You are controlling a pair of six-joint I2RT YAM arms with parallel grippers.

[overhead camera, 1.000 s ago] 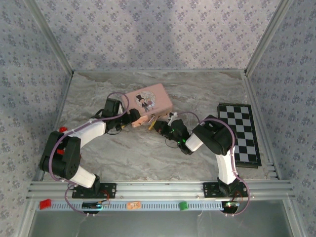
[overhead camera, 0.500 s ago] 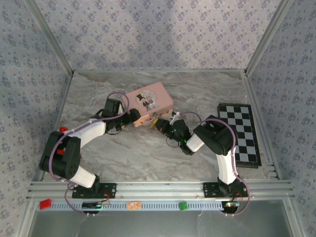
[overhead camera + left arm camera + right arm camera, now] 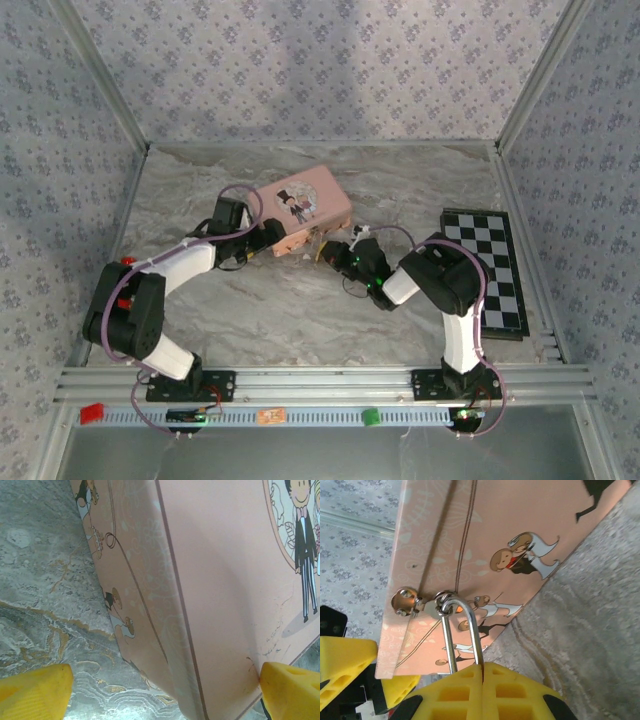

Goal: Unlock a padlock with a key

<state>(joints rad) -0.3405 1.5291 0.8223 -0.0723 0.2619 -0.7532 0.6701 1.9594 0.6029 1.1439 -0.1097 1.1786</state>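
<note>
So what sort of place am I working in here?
Likely a purpose-built robot test cell: wallpapered panels in aluminium framing, a marble-look tabletop, an aluminium rail along the near edge, plus props: a pink tin and a chessboard.

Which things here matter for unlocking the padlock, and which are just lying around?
For the job: padlock, pink tin it hangs on, right end effector shut at its shackle, left end effector open astride the tin.
Lying about: chessboard, red block, green block.
</note>
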